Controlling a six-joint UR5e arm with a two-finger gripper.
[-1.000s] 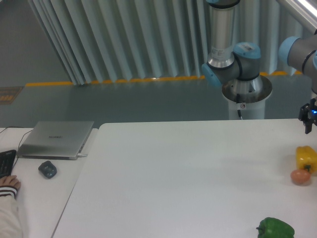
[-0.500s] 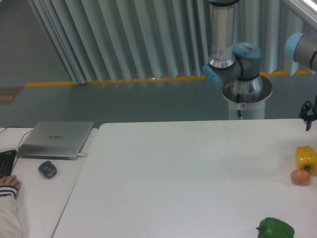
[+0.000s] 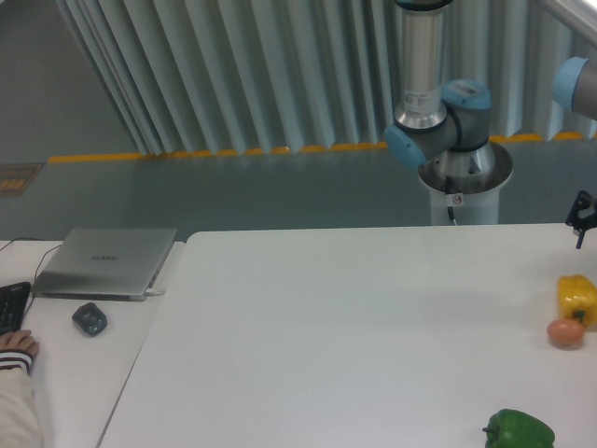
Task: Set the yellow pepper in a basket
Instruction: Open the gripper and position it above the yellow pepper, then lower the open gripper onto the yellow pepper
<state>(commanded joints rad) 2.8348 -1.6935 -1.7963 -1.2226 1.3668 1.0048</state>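
The yellow pepper (image 3: 576, 298) sits on the white table (image 3: 354, 336) near its right edge, glossy and blocky. Touching its lower left side is an orange-brown ball (image 3: 565, 332). My gripper (image 3: 584, 217) is mostly cut off by the right frame edge, hanging above and a little behind the pepper, apart from it. Only a dark corner of it shows, so its fingers cannot be read. No basket is in view.
A green bell pepper (image 3: 520, 429) lies at the table's front right. The arm's base (image 3: 459, 173) stands behind the table. On a side desk at left are a closed laptop (image 3: 107, 262), a mouse (image 3: 90, 319), a keyboard corner and a person's hand (image 3: 16, 347).
The gripper has drifted to the right, further out of frame. The peppers and ball have not moved.
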